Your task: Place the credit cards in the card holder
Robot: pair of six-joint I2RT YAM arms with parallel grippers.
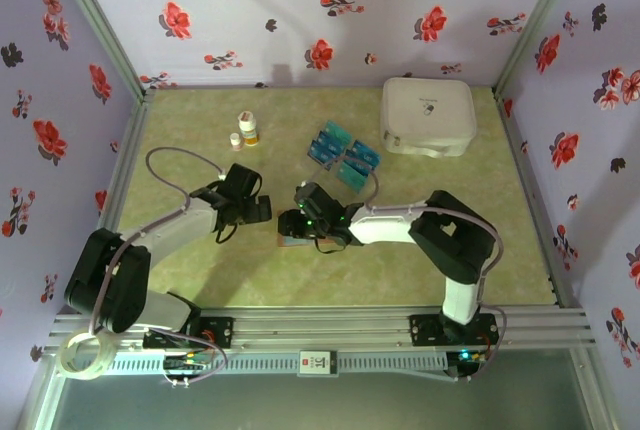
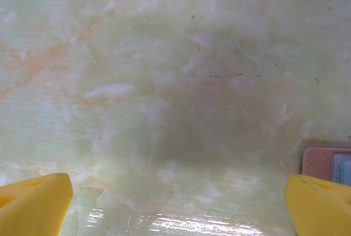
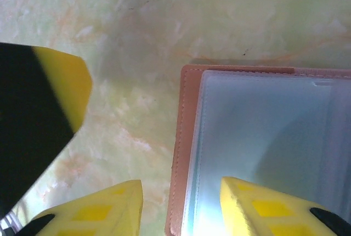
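Left wrist view: the left end effector (image 2: 178, 195) hangs wide open and empty, just left of the card holder (image 2: 321, 163). The right end effector (image 3: 181, 208) is half open around one edge of the holder; a bump could push it away or flip it shut. Its clear pockets look empty. The credit cards (image 1: 343, 155) wait behind it, to the right.

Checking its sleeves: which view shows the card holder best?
Right wrist: the card holder lies open, close up, clear sleeve visible. Left wrist catches a corner; top external, a small brown sliver.
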